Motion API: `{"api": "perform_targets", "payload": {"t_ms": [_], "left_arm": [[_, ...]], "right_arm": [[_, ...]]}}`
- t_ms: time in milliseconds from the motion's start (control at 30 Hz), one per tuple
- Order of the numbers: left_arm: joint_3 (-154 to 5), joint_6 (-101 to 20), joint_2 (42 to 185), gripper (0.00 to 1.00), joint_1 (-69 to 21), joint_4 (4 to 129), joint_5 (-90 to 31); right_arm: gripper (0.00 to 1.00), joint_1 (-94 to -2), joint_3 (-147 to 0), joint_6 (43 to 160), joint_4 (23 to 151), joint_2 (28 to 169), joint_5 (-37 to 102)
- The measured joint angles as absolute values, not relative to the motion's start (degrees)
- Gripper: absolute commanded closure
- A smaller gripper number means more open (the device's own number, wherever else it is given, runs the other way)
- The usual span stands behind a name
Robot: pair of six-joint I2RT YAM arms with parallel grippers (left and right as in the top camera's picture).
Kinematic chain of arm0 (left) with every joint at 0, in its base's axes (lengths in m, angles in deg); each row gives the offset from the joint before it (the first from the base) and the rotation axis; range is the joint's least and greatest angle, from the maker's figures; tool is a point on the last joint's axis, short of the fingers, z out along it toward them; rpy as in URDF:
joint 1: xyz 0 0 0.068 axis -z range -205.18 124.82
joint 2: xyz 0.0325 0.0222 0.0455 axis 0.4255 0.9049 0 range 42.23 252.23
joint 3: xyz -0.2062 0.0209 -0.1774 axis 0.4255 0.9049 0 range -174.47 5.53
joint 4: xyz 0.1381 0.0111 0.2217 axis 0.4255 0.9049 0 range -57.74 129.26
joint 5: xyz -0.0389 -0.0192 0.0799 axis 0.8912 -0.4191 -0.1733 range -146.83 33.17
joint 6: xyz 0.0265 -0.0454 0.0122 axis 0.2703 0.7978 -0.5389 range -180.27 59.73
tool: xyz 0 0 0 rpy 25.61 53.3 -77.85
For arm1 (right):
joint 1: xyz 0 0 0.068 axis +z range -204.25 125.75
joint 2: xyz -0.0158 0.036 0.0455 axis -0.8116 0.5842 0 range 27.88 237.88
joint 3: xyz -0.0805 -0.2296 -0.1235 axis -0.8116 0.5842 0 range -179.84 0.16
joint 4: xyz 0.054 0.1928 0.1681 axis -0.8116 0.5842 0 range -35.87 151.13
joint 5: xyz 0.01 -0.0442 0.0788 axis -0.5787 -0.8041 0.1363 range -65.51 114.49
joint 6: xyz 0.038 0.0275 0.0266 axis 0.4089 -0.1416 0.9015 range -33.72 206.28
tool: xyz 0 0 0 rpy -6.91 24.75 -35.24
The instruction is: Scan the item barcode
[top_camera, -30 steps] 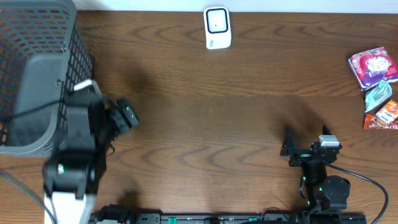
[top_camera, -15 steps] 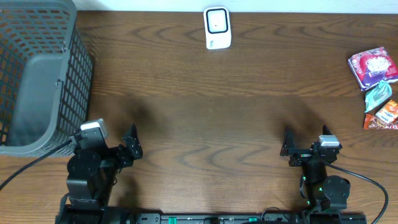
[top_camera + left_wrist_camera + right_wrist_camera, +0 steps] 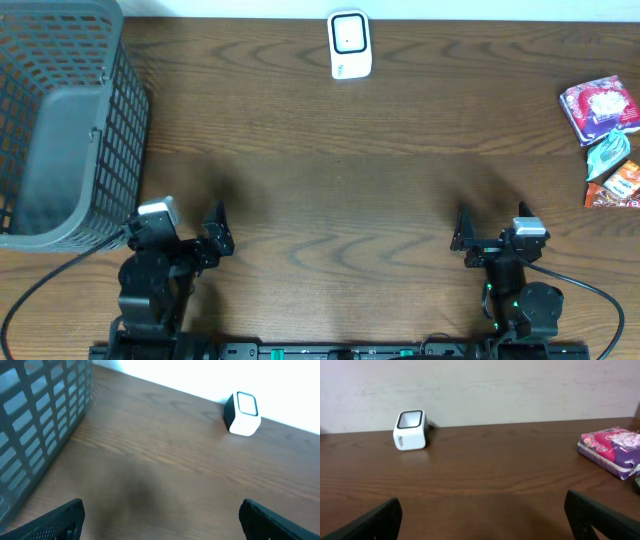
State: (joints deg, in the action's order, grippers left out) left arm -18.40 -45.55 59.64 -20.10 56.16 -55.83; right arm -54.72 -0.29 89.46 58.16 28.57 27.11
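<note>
1. Left gripper [image 3: 212,240]: its arm is folded low at the near edge of the table [image 3: 340,180], just beside the grey mesh basket [image 3: 130,130]; the fingers stand wide apart and hold nothing
2. Right gripper [image 3: 492,222]: its arm is folded low at the near edge, aimed at the far side; the fingers are spread and empty
3. Barcode scanner [image 3: 349,45]: white, at the far edge, centre
4. Snack packets [image 3: 600,108]: clustered at the right edge, well apart from both grippers and the scanner
</note>
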Motion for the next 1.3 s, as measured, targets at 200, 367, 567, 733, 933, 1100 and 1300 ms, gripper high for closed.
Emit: {"api": "perform_targets", "payload": {"t_ms": [200, 367, 567, 733, 933, 1100, 1300], "left_arm": [[-16.93, -48.30, 56.01, 0.02, -20.10, 55.13, -54.48], [-16.87, -52.63, 54.02, 0.02, -20.10, 52.90, -51.72], [-15.03, -54.33, 52.12, 0.02, -20.10, 48.64, -50.72], [-10.59, -54.55, 50.13, 0.02, -20.10, 41.84, -50.72], [-5.70, -54.57, 46.85, 0.02, -21.30, 34.98, -50.72], [-1.76, -54.55, 45.04, 0.02, -23.14, 30.46, -50.74], [2.02, -54.55, 43.79, 0.02, -25.02, 24.18, -50.74]], "right_arm": [[0.01, -54.72, -0.29, 89.48, 58.16, 28.57, 27.08], [0.01, -54.72, -0.29, 89.46, 58.16, 28.55, 27.08], [0.01, -54.72, -0.29, 89.46, 58.18, 28.57, 27.11], [0.01, -54.72, -0.29, 89.46, 58.16, 28.57, 27.08], [0.01, -54.72, -0.29, 89.48, 58.16, 28.57, 27.08], [0.01, -54.72, -0.29, 89.46, 58.16, 28.57, 27.08], [0.01, -54.72, -0.29, 89.46, 58.16, 28.57, 27.11]]}}
